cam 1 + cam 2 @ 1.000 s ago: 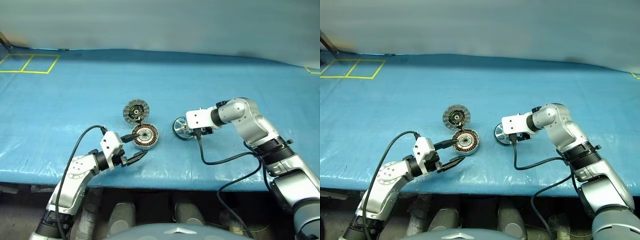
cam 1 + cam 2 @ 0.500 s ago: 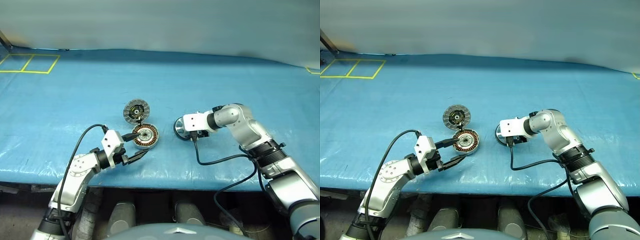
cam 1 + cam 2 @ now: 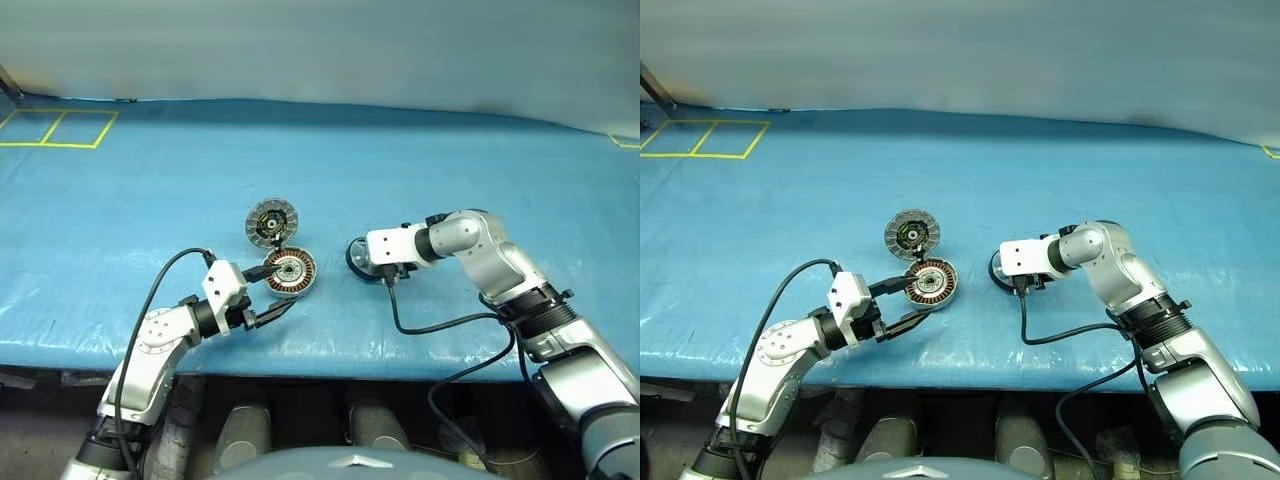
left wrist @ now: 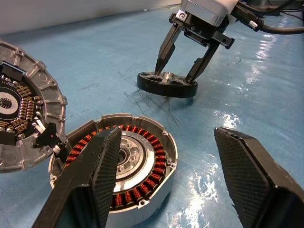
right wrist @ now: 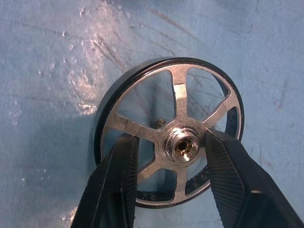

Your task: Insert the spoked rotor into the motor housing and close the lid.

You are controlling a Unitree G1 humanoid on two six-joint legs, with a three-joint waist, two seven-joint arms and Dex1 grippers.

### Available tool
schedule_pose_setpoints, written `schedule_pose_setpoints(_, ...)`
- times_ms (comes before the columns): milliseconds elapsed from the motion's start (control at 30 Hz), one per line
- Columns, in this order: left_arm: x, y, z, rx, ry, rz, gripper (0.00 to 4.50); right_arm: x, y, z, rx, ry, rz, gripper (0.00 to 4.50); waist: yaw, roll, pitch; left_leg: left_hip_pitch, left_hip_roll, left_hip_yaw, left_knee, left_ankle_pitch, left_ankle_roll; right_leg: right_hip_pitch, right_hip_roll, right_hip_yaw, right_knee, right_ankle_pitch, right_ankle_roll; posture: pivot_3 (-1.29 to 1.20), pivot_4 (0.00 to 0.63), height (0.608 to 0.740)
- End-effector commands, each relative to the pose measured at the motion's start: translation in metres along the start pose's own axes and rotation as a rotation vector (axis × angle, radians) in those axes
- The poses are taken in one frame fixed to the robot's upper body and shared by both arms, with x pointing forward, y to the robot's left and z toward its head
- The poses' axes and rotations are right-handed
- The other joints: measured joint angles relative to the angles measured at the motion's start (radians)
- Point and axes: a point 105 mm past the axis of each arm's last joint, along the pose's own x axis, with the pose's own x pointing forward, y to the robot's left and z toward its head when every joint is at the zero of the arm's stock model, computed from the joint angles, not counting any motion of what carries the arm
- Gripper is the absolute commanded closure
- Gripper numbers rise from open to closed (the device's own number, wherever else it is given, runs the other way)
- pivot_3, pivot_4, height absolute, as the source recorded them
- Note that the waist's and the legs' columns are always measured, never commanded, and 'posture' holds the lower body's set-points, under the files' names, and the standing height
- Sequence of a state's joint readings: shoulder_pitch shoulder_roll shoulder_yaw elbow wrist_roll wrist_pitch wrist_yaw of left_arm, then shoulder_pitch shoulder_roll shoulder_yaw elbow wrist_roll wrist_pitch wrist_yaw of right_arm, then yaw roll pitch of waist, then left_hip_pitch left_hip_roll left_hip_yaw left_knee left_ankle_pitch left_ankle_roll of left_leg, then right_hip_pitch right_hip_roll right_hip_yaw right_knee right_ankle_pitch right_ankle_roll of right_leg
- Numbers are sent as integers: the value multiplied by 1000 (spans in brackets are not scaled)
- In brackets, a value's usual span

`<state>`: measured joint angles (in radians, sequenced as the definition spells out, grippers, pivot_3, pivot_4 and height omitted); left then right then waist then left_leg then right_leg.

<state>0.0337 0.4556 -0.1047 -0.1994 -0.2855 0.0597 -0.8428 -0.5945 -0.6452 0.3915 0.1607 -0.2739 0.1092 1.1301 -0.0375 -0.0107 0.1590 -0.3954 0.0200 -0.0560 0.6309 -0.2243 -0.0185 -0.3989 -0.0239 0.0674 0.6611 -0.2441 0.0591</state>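
A: Where's the spoked rotor [image 5: 171, 142]?
B: Flat on tabletop [image 3: 450, 170], hub up, right of motor housing [image 3: 289, 272]; open room around. Right gripper [image 5: 166, 147] fingers straddle hub, closed on rotor.
A: Left gripper [image 3: 272, 295]?
B: Released, beside housing; lid [image 3: 272, 221] open.

Even overhead light, bright and sharp.
White glare patches on blue table cover [image 4: 247, 66]; soft shadows under parts; near fingertips slightly blurred in wrist views.
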Motion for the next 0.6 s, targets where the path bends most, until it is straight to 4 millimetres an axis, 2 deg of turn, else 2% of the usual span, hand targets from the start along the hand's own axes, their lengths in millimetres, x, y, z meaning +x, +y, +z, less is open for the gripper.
schedule_pose_setpoints(33,-11,9,5,2,-19,75,1146,-6,-6,31,117,-197,-114,2764,-1,0,0,0,0,0,0,0,0,0,0,0,0,0,0,0,150,740)
schedule_pose_setpoints(167,-27,14,1,-1,3,136,1146,-15,3,61,266,-403,-185,2764,-2,0,0,-1,1,-1,-1,0,0,-1,1,0,1,0,-1,0,150,740)
schedule_pose_setpoints(267,-37,13,-1,-18,19,153,1146,-15,14,72,351,-477,-189,2764,3,0,0,-1,0,-1,0,0,0,0,0,-1,0,0,0,0,150,740)
schedule_pose_setpoints(400,-43,15,-5,-25,41,179,1146,-6,22,81,419,-525,-211,2764,3,0,0,-1,-1,-1,1,0,0,0,-1,-1,0,-1,1,0,150,740)
schedule_pose_setpoints(600,-40,16,-2,-19,34,183,1146,10,17,103,486,-614,-236,2764,-4,0,0,1,1,0,1,1,-2,0,1,0,1,-2,2,0,150,740)
